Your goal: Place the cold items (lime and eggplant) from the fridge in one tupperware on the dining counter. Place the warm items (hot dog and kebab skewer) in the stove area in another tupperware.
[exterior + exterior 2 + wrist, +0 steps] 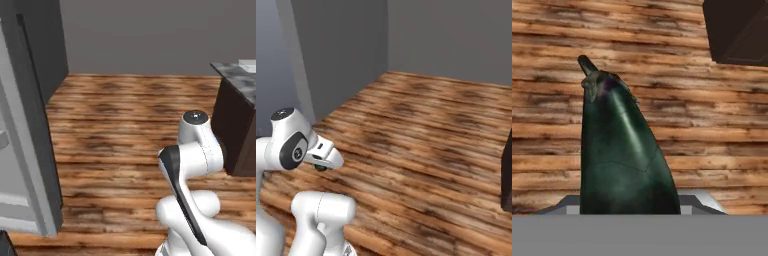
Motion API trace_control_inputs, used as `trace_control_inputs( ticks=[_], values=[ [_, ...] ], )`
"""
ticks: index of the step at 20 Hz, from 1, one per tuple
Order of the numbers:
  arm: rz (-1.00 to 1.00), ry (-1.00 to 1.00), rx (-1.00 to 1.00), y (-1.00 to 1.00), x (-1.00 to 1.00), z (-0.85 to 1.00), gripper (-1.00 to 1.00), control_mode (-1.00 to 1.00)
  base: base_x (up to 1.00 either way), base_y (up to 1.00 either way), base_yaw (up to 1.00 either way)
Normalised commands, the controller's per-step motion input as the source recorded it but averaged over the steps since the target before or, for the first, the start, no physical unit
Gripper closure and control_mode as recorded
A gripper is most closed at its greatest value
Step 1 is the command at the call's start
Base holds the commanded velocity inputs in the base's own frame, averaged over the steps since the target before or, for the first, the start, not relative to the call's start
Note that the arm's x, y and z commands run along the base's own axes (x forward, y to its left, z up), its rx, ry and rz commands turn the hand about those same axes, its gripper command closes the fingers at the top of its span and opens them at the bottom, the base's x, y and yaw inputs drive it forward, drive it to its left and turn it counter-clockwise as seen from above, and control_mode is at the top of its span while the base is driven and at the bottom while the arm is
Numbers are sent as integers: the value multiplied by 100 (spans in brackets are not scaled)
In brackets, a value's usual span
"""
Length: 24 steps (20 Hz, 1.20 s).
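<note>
In the hand view the gripper [629,210] pinches a dark eggplant [619,155], which rises from bottom centre toward the upper left over the wooden floor [712,125], with a dark counter [737,30] at upper right.

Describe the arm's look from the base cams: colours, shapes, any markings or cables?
The arm has glossy white, rounded tubular links with bulbous joints. A dark grey cap tops one joint, a black band runs down a link, and a dark round disc with a pale centre marks another joint. No cables or lettering show.
</note>
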Motion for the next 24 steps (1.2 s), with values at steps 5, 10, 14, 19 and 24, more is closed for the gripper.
trace_control_inputs(
  ticks=[5,10,14,19,24],
  values=[
    [0,0,0,0,0,0,100,100,98,0,-54],
    [0,0,0,0,0,0,100,100,100,11,-48],
    [0,0,0,0,0,0,100,100,100,44,-38],
    [0,0,0,0,0,0,100,100,100,70,-31],
    [0,0,0,0,0,0,100,100,100,95,-31]
  ],
)
